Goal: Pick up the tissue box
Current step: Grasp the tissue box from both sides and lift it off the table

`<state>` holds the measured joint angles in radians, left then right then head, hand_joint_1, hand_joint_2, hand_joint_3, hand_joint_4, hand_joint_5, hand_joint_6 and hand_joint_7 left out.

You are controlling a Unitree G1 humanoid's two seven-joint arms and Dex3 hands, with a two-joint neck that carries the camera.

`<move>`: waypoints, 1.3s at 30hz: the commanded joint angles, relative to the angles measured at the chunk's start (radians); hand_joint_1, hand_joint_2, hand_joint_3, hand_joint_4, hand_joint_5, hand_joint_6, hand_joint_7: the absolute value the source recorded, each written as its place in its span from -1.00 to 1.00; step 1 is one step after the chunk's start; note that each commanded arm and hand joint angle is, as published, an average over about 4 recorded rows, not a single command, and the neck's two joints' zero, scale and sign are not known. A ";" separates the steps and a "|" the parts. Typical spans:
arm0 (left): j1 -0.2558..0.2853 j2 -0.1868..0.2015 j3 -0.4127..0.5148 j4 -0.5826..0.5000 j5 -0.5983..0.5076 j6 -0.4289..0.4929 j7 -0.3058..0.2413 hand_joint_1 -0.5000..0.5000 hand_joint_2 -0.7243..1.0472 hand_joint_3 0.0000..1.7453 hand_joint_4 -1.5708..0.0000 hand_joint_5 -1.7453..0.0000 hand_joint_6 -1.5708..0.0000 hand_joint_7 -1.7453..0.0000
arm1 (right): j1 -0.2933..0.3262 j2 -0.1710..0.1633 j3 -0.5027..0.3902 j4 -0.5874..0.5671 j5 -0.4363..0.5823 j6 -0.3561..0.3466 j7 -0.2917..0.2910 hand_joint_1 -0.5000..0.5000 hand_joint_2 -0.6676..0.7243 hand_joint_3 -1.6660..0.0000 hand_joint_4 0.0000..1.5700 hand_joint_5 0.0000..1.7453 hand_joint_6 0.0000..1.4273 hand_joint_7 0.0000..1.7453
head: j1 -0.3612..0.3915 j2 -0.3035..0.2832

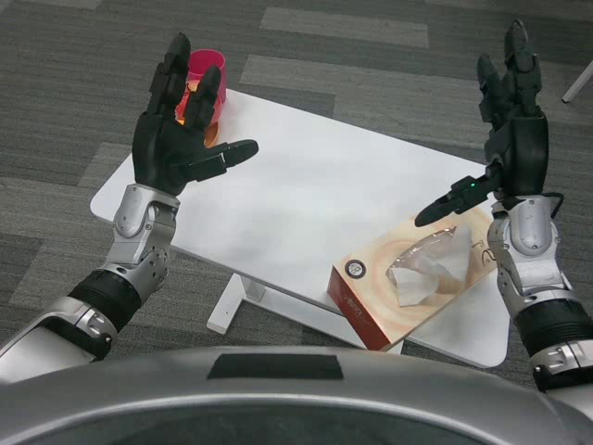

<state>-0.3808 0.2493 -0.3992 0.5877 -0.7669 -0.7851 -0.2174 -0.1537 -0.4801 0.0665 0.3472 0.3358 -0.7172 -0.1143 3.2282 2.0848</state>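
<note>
Left robot hand (181, 125) raised above the far left of the white tabletop (306, 185), fingers spread, holding nothing; a pink cup (206, 83) stands on the tabletop just behind it. Tissue box (417, 278) lies at the near right edge, a tissue sticking out of its top. Right robot hand (505, 130) is raised above the box's far end, fingers apart, holding nothing, thumb pointing left.

I see a white worktop (306, 185) over grey striped carpet (83, 74). The tissue box (408, 283) is tan with pale swirls, its side red-brown, a white tissue (428, 269) showing. The cup (204, 79) is pink. Both hands are black.
</note>
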 commanded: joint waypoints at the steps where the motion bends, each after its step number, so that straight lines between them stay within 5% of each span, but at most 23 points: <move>1: -0.002 -0.004 0.012 0.021 0.000 -0.005 0.000 1.00 0.60 -1.00 1.00 0.76 1.00 1.00 | 0.052 -0.030 -0.047 -0.009 0.006 0.007 0.016 -0.56 0.82 0.90 -1.00 -1.00 -1.00 -1.00 | -0.012 0.006; 4: -0.009 -0.005 0.013 0.034 0.000 -0.006 0.000 1.00 0.60 -1.00 1.00 0.76 1.00 1.00 | 0.084 -0.039 -0.086 -0.005 0.005 0.007 0.020 -0.48 1.00 0.93 -1.00 -1.00 -1.00 -1.00 | -0.074 0.013; 9: -0.022 -0.008 0.010 0.057 0.001 -0.011 0.000 1.00 0.60 -1.00 1.00 0.76 1.00 1.00 | 0.148 -0.039 -0.170 0.015 0.005 0.007 0.030 -0.42 1.00 1.00 -1.00 -1.00 -1.00 -1.00 | -0.169 0.015; 14: -0.024 -0.018 0.013 0.059 0.011 -0.010 0.009 1.00 0.60 -1.00 1.00 0.76 1.00 1.00 | 0.207 -0.030 -0.247 0.030 0.005 0.010 0.036 -0.38 1.00 1.00 -1.00 -1.00 -1.00 -1.00 | -0.354 0.055; 18: -0.025 -0.023 0.012 0.072 0.011 -0.006 0.010 1.00 0.60 -1.00 1.00 0.76 1.00 1.00 | 0.233 0.006 -0.340 0.047 0.005 0.012 0.036 -0.29 1.00 1.00 -1.00 -1.00 -1.00 -1.00 | -0.454 0.067; 29: -0.045 -0.022 0.005 0.101 0.011 -0.003 0.012 1.00 0.60 -1.00 1.00 0.76 1.00 1.00 | 0.273 0.067 -0.424 0.075 0.003 0.015 0.042 -0.31 1.00 0.98 -1.00 -1.00 -1.00 -0.98 | -0.487 0.043; 39: -0.059 -0.019 -0.004 0.113 0.009 -0.003 0.012 1.00 0.60 -1.00 1.00 0.76 1.00 1.00 | 0.281 0.137 -0.409 0.184 0.000 0.016 0.156 -0.27 1.00 1.00 -1.00 -1.00 -1.00 -0.96 | -0.489 0.026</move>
<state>-0.4247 0.2298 -0.4018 0.6977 -0.7568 -0.7857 -0.2099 0.1278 -0.3553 -0.3471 0.5052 0.3369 -0.7066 0.0244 2.7390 2.1120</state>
